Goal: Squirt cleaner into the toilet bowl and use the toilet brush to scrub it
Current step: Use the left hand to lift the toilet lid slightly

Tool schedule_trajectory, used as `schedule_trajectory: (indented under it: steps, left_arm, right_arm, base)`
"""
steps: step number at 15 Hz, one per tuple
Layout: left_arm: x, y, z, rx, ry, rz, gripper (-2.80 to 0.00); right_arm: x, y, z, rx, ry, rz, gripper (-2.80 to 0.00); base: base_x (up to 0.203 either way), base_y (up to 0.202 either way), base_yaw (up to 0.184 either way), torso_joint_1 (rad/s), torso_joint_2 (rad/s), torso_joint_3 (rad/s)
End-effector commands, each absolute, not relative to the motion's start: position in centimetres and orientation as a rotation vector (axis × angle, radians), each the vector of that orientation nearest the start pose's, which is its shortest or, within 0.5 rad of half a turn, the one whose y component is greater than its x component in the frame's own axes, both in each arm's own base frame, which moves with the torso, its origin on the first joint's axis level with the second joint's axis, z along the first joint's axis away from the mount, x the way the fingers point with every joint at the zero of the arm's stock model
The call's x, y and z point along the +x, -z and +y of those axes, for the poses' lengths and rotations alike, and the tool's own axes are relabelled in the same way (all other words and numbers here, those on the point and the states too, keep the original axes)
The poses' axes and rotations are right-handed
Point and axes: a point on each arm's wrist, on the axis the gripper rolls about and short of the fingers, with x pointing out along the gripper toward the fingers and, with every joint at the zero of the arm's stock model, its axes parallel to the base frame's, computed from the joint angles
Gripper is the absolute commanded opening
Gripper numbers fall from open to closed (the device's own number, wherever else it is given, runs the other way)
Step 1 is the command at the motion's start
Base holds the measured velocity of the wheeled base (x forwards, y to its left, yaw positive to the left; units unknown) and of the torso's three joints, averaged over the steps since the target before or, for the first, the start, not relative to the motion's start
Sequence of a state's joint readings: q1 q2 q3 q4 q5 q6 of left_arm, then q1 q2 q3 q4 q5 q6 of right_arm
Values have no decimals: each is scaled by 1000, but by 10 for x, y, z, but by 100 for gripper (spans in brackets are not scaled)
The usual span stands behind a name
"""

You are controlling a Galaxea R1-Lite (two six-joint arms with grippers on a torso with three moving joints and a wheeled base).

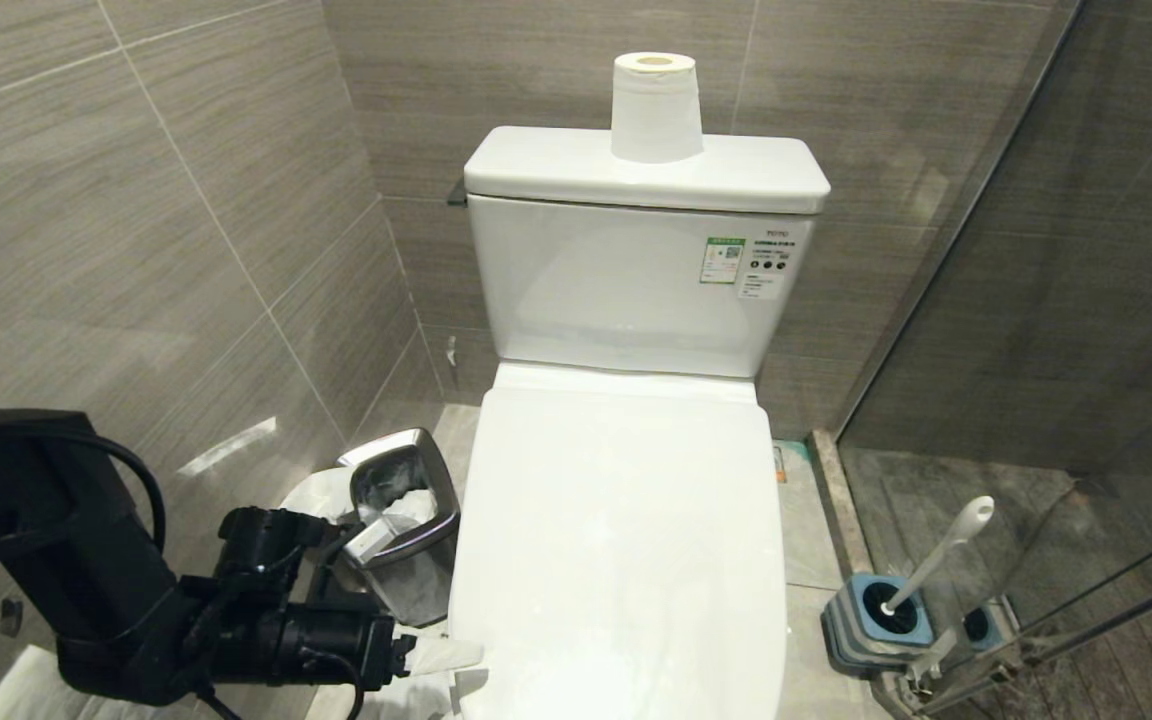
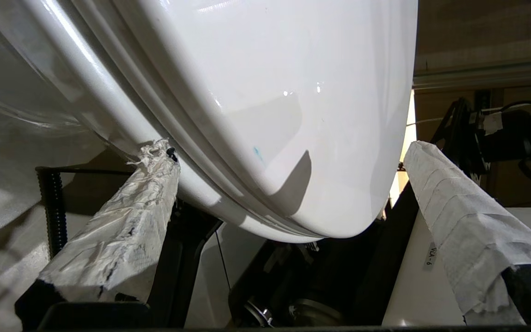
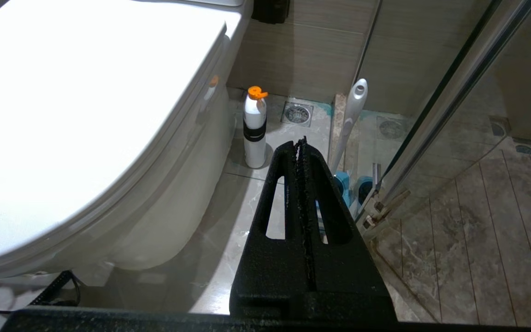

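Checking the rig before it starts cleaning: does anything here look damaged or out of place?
Yes. The white wrapping on the left gripper fingers is torn and frayed at one tip, with dark material showing through. A small blue fleck sits on the toilet lid near its front edge. Otherwise nothing stands out.

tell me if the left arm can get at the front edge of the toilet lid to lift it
Probably yes. The left gripper is open, its taped fingers on either side of the closed lid front edge, nothing between them.

Paper roll [image 1: 654, 108], steel bin [image 1: 404, 510], perhaps lined.
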State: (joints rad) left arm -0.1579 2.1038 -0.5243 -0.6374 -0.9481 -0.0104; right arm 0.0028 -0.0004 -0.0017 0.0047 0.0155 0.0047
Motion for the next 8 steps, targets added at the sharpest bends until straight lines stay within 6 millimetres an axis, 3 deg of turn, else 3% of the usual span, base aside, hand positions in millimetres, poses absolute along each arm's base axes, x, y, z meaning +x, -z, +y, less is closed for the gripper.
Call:
schedule_trajectory:
  steps: [1, 8]
  left_arm:
    - [275, -8, -65, -386, 1027, 918, 0]
    - [275, -5, -69, -356, 1009, 925, 0]
  right_arm:
    - [-23, -75, 0, 5, -18, 3, -280]
    - [-23, -75, 0, 5, -19, 4, -280]
  base:
    - [0, 0, 0, 0, 0, 0]
    - [0, 0, 0, 0, 0, 0]
